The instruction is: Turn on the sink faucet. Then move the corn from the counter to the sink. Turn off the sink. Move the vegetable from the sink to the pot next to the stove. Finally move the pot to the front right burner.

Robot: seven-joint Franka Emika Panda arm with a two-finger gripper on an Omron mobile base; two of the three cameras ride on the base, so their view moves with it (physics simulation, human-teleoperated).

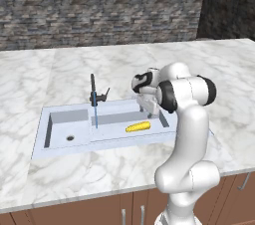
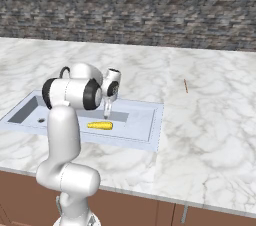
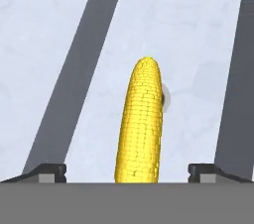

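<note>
Gripper (image 3: 127,172): fingers apart, over the corn, one tip either side, not touching it.
Corn (image 3: 141,121): flat on the sink (image 1: 55,145) floor, wide compartment.
Faucet (image 1: 93,91): behind the sink, water running.
Advice: likely back off and shut the faucet lever before regrasping.

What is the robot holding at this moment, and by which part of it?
Nothing. The corn lies on the floor of the sink, between the open jaws of the gripper, and no finger touches it.
</note>
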